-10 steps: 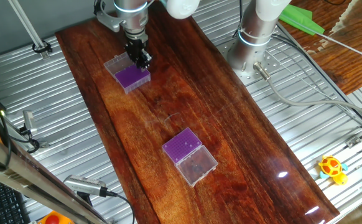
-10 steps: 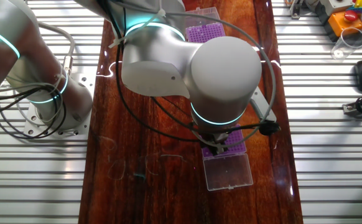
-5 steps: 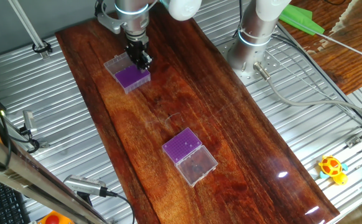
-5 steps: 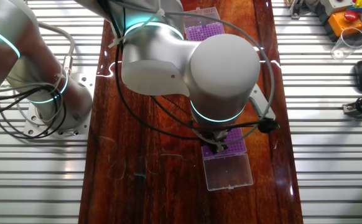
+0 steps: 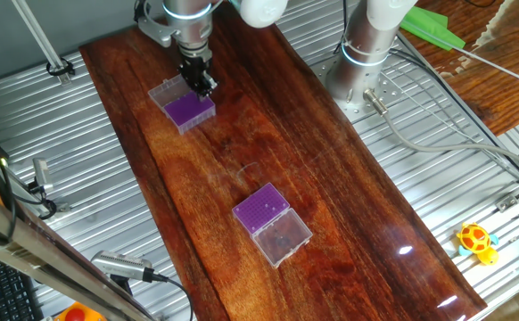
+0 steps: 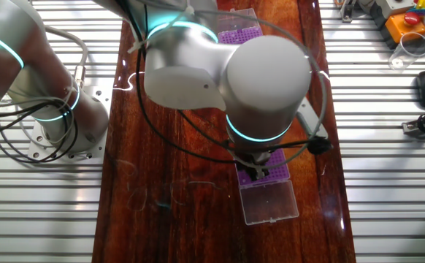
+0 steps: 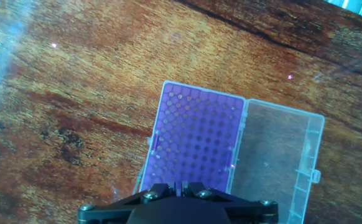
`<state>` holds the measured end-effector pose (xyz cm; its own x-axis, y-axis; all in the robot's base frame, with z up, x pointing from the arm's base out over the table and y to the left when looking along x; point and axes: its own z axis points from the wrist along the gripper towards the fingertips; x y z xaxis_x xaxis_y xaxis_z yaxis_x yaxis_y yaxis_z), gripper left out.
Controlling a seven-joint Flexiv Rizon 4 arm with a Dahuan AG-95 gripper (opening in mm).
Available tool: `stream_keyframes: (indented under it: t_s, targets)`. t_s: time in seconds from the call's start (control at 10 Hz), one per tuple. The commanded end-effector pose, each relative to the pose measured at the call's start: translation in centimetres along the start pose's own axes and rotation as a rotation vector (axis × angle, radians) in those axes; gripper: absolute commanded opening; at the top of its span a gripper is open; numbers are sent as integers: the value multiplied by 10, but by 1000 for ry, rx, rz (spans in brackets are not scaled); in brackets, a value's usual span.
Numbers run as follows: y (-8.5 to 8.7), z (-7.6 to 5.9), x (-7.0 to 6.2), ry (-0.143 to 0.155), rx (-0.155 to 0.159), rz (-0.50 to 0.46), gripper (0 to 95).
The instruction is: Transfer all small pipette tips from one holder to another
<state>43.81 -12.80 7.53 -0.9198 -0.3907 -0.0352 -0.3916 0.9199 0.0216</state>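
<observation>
Two purple tip holders [image 5: 191, 109] [image 5: 265, 210], each one clear-lidded.

Odds and ends around the wooden table [image 5: 349, 196]
A yellow toy [image 5: 476, 241] lies at four o'clock; a clear cup [image 6: 410, 50] stands at two o'clock.

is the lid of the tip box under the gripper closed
No, in the hand view the clear lid lies flipped open flat beside the purple tip rack.
</observation>
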Motion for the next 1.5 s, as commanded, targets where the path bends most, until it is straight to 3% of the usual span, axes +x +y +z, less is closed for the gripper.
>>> stream_keyframes:
  t_s: [0.1, 0.4, 0.7, 1.0, 1.2, 1.5]
  targets:
    - [2, -16, 1, 3, -5, 5, 0]
    - [16, -39, -5, -3, -15, 30, 0]
    - [67, -40, -30, 4, -2, 107, 0]
    - [67, -40, -30, 14, -13, 57, 0]
    - [67, -40, -30, 34, -34, -87, 0]
    - [67, -40, -30, 20, -61, -112, 0]
